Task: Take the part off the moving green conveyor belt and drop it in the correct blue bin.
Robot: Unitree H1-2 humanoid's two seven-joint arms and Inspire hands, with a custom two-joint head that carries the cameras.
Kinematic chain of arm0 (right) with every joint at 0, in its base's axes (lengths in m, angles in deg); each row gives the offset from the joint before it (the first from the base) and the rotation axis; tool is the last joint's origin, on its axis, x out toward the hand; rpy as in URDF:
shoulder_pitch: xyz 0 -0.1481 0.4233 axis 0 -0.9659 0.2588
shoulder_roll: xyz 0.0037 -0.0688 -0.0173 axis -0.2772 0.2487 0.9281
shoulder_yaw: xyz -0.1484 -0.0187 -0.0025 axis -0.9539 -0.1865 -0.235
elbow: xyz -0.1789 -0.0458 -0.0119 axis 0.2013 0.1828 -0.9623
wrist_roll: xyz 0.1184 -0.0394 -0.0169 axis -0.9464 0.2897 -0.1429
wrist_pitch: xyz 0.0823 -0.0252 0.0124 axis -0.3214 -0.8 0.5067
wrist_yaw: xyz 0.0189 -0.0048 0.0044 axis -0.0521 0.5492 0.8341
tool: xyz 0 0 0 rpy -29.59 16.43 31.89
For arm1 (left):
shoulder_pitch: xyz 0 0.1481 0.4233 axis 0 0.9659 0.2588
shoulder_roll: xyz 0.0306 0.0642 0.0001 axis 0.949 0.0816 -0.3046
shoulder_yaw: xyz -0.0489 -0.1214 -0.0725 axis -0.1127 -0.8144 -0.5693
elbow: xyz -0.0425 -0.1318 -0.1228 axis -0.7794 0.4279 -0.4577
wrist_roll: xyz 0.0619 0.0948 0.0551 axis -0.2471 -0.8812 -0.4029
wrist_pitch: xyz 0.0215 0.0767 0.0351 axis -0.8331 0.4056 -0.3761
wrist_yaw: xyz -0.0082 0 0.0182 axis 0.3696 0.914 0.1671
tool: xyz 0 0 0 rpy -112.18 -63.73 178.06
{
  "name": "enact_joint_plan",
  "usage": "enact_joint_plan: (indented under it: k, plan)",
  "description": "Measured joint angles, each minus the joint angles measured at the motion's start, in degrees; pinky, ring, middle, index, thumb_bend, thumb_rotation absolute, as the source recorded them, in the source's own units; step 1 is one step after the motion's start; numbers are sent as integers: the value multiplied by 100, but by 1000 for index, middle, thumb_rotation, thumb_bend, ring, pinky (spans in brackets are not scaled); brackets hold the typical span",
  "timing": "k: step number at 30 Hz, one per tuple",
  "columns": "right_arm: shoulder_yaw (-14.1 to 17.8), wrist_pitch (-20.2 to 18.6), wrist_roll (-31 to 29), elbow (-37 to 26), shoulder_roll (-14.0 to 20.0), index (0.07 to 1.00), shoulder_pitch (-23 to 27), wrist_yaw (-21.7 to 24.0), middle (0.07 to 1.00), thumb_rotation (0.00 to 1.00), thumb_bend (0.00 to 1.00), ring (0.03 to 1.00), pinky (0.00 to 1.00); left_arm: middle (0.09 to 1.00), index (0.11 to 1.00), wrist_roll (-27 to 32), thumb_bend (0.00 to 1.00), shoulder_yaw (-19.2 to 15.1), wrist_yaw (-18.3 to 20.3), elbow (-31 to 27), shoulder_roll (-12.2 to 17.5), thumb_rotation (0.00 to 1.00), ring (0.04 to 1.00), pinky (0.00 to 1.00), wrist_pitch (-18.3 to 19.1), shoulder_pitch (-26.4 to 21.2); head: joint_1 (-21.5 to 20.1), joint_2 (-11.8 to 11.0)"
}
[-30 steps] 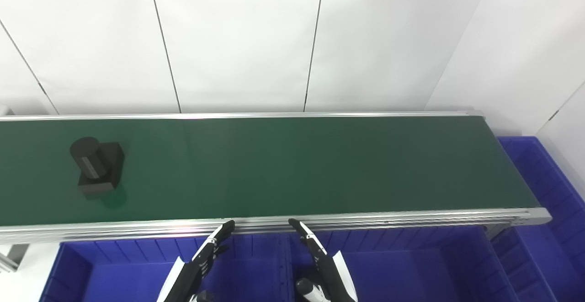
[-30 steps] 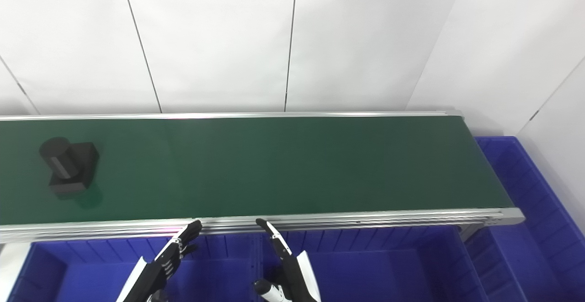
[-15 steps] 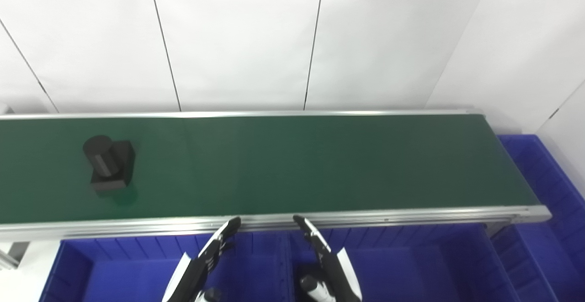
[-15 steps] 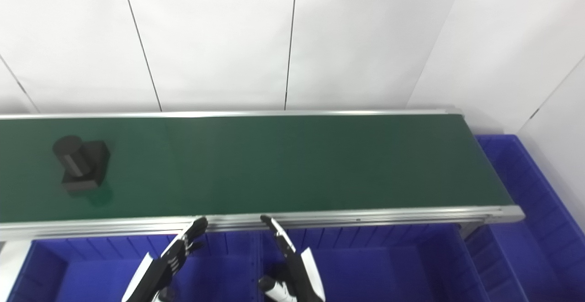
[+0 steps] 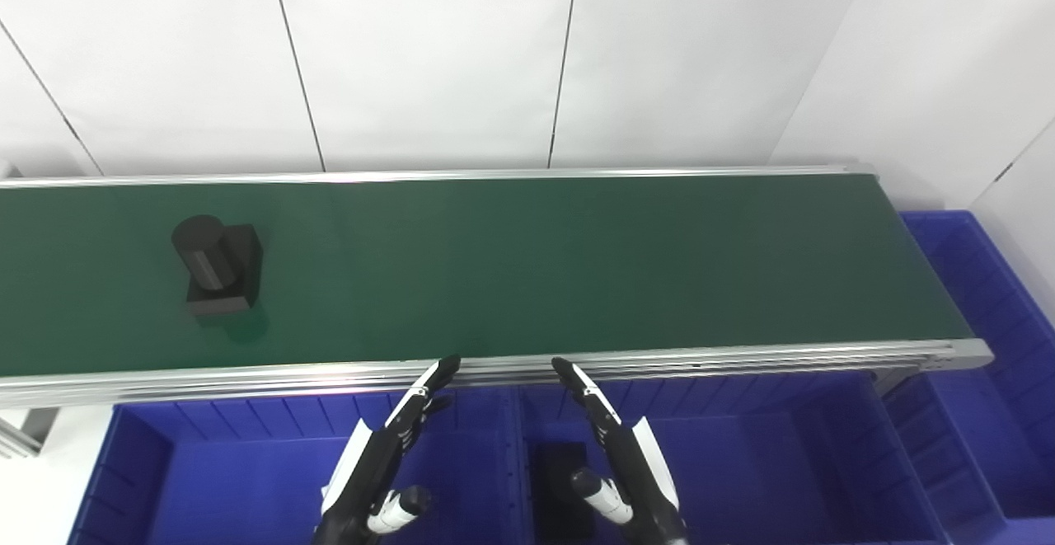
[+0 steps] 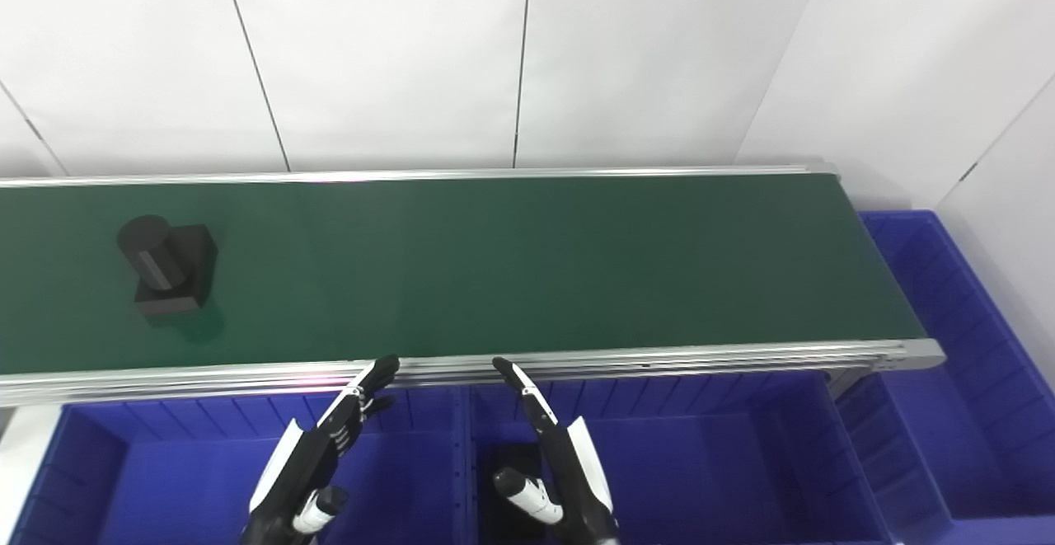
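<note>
Black part (image 5: 216, 265), a cylinder on a square block, on the green conveyor belt (image 5: 577, 265) far left, left hand (image 5: 387, 454) and right hand (image 5: 622, 454) empty, fingers extended and apart, above blue bins (image 5: 742, 462) near belt's front rail

White wall panels (image 5: 429, 58) split by thin dark vertical seams stand behind the scene, an angled white wall (image 5: 948, 75) closes off the right side, and a pale strip of floor (image 5: 37, 495) shows at the lower left corner.
</note>
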Motion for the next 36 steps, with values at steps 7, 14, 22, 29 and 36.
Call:
enact_joint_plan:
  k: [7,14,22,29,36]
  plan:
    - [2,0,-15,0,-3,937,-18,61,944,992,952,945,960,950,933,-6,1000,0,-13,28,5,1000,953,889,-1,-1,35,-26]
    - [4,0,-34,0,7,936,-19,79,942,984,937,945,965,939,927,-51,1000,16,-83,51,2,1000,939,872,-3,0,228,-140]
    - [-44,0,-275,92,216,930,-22,11,939,982,961,942,976,932,918,-302,1000,299,-370,191,-12,1000,929,867,-8,25,773,-387]
    - [-161,0,-487,269,483,941,-26,-62,948,986,957,961,992,930,910,-444,1000,605,-790,439,-38,1000,920,851,-13,9,1266,-624]
    - [-200,0,-617,386,623,941,-34,-129,942,986,981,960,992,933,908,-498,1000,872,-1119,592,-55,1000,920,851,-13,-65,1441,-809]
